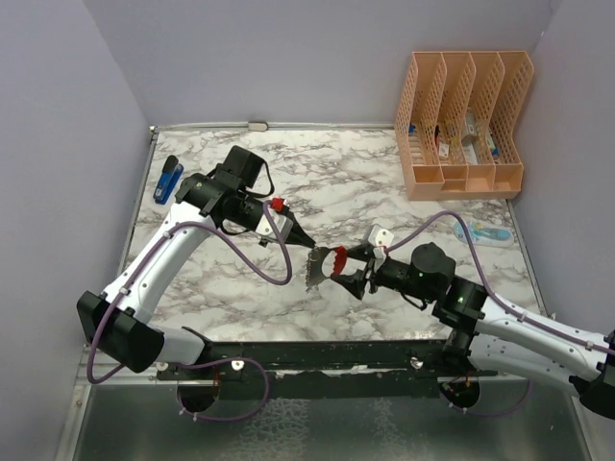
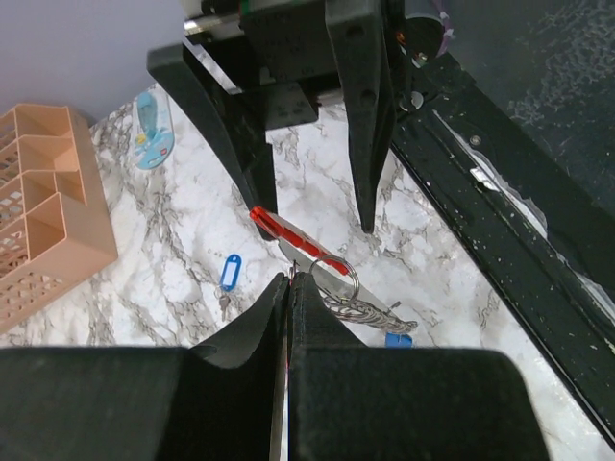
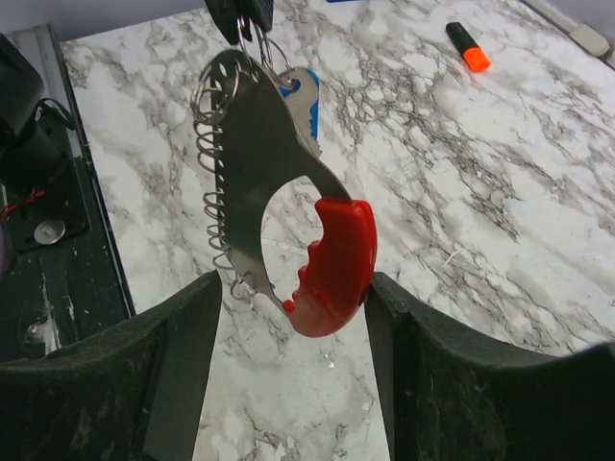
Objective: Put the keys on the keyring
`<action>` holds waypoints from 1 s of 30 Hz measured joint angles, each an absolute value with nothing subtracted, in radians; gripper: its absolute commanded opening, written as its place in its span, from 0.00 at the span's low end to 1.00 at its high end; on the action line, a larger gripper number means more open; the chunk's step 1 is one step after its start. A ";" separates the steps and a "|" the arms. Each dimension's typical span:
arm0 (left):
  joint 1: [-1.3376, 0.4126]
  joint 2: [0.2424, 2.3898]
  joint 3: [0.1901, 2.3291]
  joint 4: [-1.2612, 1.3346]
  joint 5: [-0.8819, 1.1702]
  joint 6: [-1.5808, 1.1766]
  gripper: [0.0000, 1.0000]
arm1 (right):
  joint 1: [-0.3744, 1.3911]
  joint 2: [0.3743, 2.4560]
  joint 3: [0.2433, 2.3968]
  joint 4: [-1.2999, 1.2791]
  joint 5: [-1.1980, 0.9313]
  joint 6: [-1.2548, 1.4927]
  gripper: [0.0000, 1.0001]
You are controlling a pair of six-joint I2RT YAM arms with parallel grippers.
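Observation:
The keyring (image 3: 255,163), a grey flat band with a red curved loop (image 3: 336,254) and several wire rings along one edge, hangs above the table's middle (image 1: 322,264). My left gripper (image 2: 290,280) is shut on its top edge, seen at the tip (image 1: 306,242). The right gripper (image 3: 293,317) stands open around the red loop. The loop rests against one finger (image 3: 384,327), with a gap to the other. One blue-headed key (image 2: 229,272) lies loose on the marble. Another blue head (image 3: 307,101) shows behind the band, also visible below the rings (image 2: 397,339).
A peach file organiser (image 1: 461,125) stands at the back right. A pale-blue flat item (image 1: 485,233) lies near it. A dark-blue stapler-like thing (image 1: 169,179) sits at the far left. A black marker with an orange cap (image 3: 468,46) lies on the marble. A black rail (image 1: 317,355) runs along the near edge.

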State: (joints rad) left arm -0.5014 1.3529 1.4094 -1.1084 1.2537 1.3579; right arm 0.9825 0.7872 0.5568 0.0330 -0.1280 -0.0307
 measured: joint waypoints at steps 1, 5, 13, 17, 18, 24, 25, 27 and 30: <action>-0.501 1.353 1.418 -1.108 1.256 1.353 0.00 | 0.982 0.792 0.551 0.039 -0.124 -0.028 0.60; -0.501 1.353 1.445 -1.110 1.258 1.336 0.00 | 0.982 0.810 0.542 0.082 -0.108 -0.021 0.59; -0.503 1.353 1.481 -1.134 1.160 1.309 0.00 | 0.982 0.858 0.540 0.148 -0.063 -0.024 0.60; -0.511 1.354 1.541 -1.196 1.022 1.354 0.00 | 0.982 0.858 0.540 0.156 -0.052 -0.031 0.61; -0.515 1.355 1.562 -1.225 0.968 1.378 0.00 | 0.982 0.858 0.540 0.156 -0.051 -0.032 0.61; -0.558 1.363 1.610 -1.332 0.669 1.510 0.00 | 0.982 0.873 0.547 0.149 -0.049 -0.035 0.62; -0.569 1.361 1.601 -1.338 0.614 1.538 0.00 | 0.981 0.883 0.553 0.141 -0.049 -0.035 0.62; -0.596 1.342 1.549 -1.336 0.495 1.604 0.00 | 0.976 0.904 0.571 0.119 -0.049 -0.033 0.62; -0.624 1.284 1.424 -1.329 0.322 1.740 0.00 | 0.958 0.933 0.605 0.088 -0.052 -0.030 0.61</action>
State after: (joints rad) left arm -0.6243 1.2839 1.4242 -1.3293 0.3222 1.7405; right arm 0.9585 0.9333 0.6048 0.0879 -0.0517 -0.0299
